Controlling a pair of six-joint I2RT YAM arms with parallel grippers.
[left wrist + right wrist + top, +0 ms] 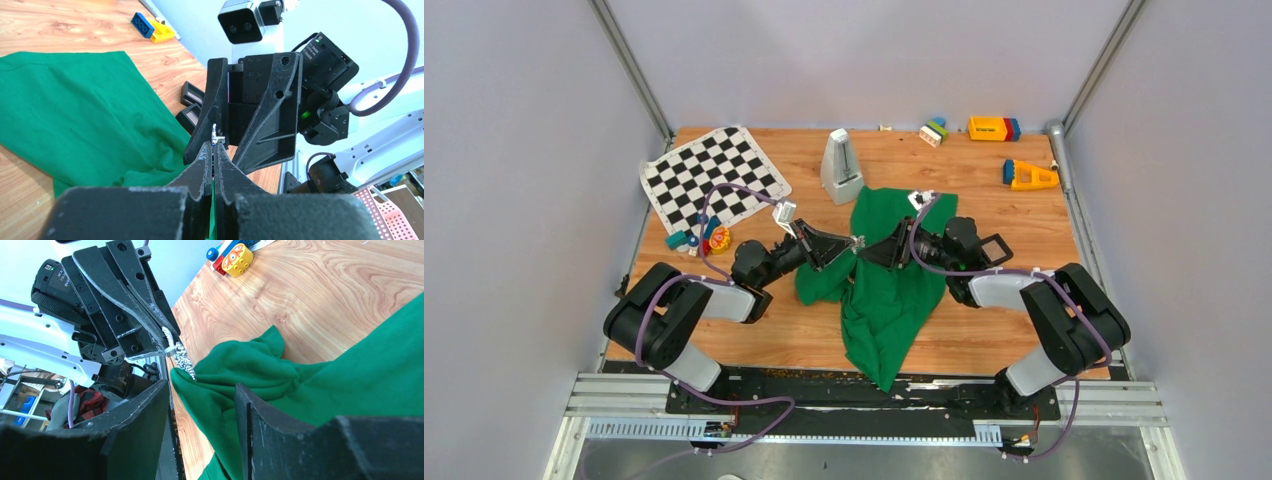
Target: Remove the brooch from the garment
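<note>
Wooden desk [774, 345], grey walls. Left tool [849, 243] is clamped shut on the silvery beaded brooch [181, 357], which touches a raised fold of the bright green soft shirt [889, 280] mid-desk. Right tool [200, 387] is half open, jaws astride that fold, not gripping. Step: bracing the cloth. Next move probably needs the fold pinched and the brooch pulled off.

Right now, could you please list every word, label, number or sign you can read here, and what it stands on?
No text is readable.
White print on the right arm's motor housing: too small to read.
Label on the left arm's motor housing: blurred.
Yellow toy block: a printed face, no letters.
</note>
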